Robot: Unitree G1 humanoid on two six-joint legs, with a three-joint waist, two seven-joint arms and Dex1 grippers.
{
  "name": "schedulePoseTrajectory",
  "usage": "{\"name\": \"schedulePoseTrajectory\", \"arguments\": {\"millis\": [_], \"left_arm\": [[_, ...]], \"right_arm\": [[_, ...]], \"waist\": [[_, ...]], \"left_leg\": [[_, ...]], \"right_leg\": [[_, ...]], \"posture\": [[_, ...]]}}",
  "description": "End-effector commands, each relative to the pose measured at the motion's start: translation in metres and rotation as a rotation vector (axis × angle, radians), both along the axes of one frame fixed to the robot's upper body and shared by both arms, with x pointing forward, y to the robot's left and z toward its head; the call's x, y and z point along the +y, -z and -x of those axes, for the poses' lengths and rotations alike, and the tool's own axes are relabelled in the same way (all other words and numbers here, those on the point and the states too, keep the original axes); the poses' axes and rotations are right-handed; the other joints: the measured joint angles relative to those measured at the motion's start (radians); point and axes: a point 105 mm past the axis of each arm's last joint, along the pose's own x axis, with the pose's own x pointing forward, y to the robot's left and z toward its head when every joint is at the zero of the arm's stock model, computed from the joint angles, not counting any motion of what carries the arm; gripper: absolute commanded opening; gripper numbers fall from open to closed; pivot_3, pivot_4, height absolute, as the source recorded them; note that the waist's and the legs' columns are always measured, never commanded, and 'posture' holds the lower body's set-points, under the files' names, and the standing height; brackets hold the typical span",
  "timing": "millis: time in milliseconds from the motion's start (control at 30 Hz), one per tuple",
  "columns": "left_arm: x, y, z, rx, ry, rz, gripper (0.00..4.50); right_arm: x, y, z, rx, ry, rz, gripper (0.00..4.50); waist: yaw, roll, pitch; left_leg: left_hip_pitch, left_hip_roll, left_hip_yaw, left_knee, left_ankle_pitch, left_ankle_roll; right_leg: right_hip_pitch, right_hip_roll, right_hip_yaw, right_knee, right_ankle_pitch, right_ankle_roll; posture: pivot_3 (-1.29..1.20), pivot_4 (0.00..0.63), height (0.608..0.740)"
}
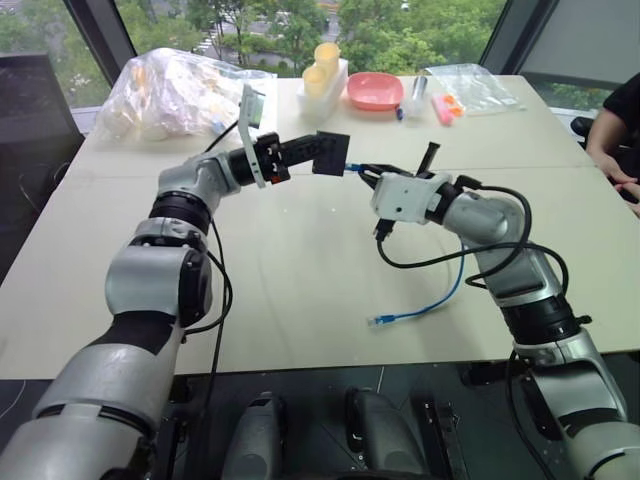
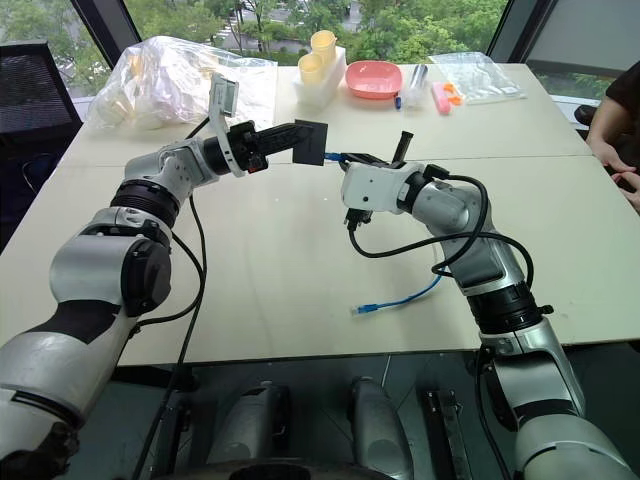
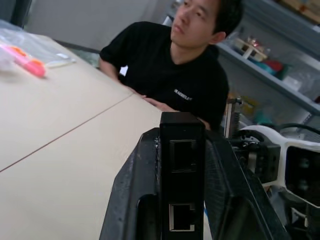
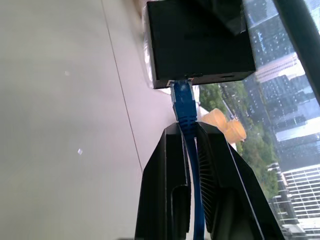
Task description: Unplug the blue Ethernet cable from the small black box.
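Observation:
My left gripper (image 1: 314, 152) is shut on the small black box (image 1: 331, 153) and holds it in the air above the middle of the table. In the left wrist view the box (image 3: 181, 150) stands on edge between the fingers (image 3: 131, 200), with two ports facing the camera. The blue Ethernet cable (image 4: 185, 102) meets the box (image 4: 200, 40) at a side port, its plug against the box's edge. My right gripper (image 4: 187, 137) is shut on the cable just behind the plug. The cable (image 1: 442, 292) hangs down behind the right arm, and its free plug (image 1: 383, 320) lies on the table.
At the table's far edge are a clear plastic bag (image 1: 180, 90), yellow cups (image 1: 325, 65), a pink bowl (image 1: 375, 91) and a zip bag (image 1: 470, 85) beside pink items (image 1: 443, 108). A person (image 1: 615, 130) sits at the table's right side.

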Motion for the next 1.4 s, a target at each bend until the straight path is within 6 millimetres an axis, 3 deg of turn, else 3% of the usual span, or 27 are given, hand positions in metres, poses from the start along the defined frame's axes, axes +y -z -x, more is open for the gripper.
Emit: {"name": "schedulePoseTrajectory", "arguments": {"millis": [33, 100, 167, 200, 300, 333, 500, 600, 700, 900, 1400], "left_arm": [[0.008, -0.012, -0.004, -0.033, -0.046, -0.001, 0.52], [0.01, -0.011, -0.004, -0.028, -0.045, 0.007, 0.52], [0.013, -0.011, -0.003, -0.009, -0.038, 0.046, 0.52], [0.014, -0.011, -0.002, -0.003, -0.035, 0.06, 0.52], [0.018, -0.016, -0.002, 0.034, -0.029, 0.176, 0.52], [0.018, -0.017, -0.002, 0.043, -0.029, 0.203, 0.52], [0.014, -0.023, 0.008, 0.087, 0.07, 0.33, 0.52], [0.014, -0.023, 0.009, 0.092, 0.077, 0.338, 0.52], [0.007, -0.017, 0.014, 0.151, 0.134, 0.406, 0.52], [-0.004, -0.011, 0.024, 0.179, 0.196, 0.404, 0.52], [-0.004, -0.015, 0.027, 0.193, 0.202, 0.442, 0.52]], "right_arm": [[0.005, -0.014, 0.012, -0.036, -0.036, -0.015, 1.21], [-0.002, -0.011, 0.012, -0.008, 0.0, -0.044, 2.18], [-0.012, -0.008, 0.017, 0.15, 0.028, -0.327, 3.15], [-0.014, -0.007, 0.02, 0.213, 0.03, -0.428, 3.15], [-0.024, -0.005, 0.028, 0.474, 0.008, -1.007, 3.15], [-0.025, -0.004, 0.029, 0.529, 0.001, -1.126, 3.15], [-0.014, -0.005, 0.035, 0.743, -0.132, -1.513, 3.15], [-0.015, -0.006, 0.037, 0.77, -0.131, -1.541, 3.15], [0.014, -0.006, 0.044, 0.873, -0.262, -1.637, 3.15], [0.029, -0.011, 0.048, 0.917, -0.344, -1.652, 3.15], [0.027, -0.017, 0.048, 0.91, -0.396, -1.707, 3.15]], "waist": [[0.0, 0.0, 0.0], [0.001, 0.0, 0.0], [0.005, -0.001, 0.0], [0.006, -0.001, 0.0], [0.006, 0.0, 0.0], [0.005, 0.0, 0.0], [0.003, 0.0, 0.0], [0.002, 0.0, 0.0], [0.0, 0.0, 0.0], [0.0, 0.0, 0.0], [0.0, 0.0, 0.0]], "left_leg": [[0.0, 0.0, 0.0, 0.0, 0.0, 0.0], [0.0, 0.0, 0.0, 0.0, 0.0, 0.0], [0.0, 0.0, 0.0, 0.0, 0.0, 0.0], [0.0, 0.0, -0.001, 0.0, 0.0, 0.0], [0.0, 0.0, -0.002, 0.0, 0.0, 0.0], [0.0, 0.001, -0.002, 0.001, 0.0, 0.0], [0.001, 0.001, -0.003, 0.001, 0.0, 0.0], [0.001, 0.001, -0.003, 0.001, 0.0, 0.0], [0.001, 0.001, -0.003, 0.0, 0.0, 0.0], [0.001, 0.002, -0.003, 0.0, 0.0, 0.001], [0.001, 0.002, -0.003, 0.0, 0.0, 0.001]], "right_leg": [[0.0, 0.0, 0.0, 0.0, 0.0, 0.0], [0.0, 0.0, 0.0, 0.0, 0.0, 0.0], [0.0, 0.0, 0.0, 0.0, 0.0, 0.0], [0.0, 0.0, -0.001, 0.0, 0.0, 0.0], [0.001, 0.0, -0.001, 0.0, 0.0, 0.0], [0.001, 0.0, -0.001, 0.001, 0.0, 0.0], [0.001, -0.001, -0.002, 0.002, 0.001, -0.001], [0.001, 0.0, -0.002, 0.002, 0.001, -0.001], [0.001, 0.0, -0.002, 0.002, 0.001, -0.001], [0.001, 0.001, -0.002, 0.002, 0.001, -0.001], [0.001, 0.001, -0.002, 0.002, 0.001, -0.001]], "posture": [[0.0, 0.15, 0.74], [0.0, 0.15, 0.74], [0.0, 0.15, 0.74], [0.0, 0.15, 0.74], [0.0, 0.15, 0.74], [0.0, 0.15, 0.74], [0.0, 0.15, 0.74], [0.0, 0.15, 0.74], [0.0, 0.15, 0.74], [0.0, 0.15, 0.74], [0.0, 0.15, 0.74]]}}
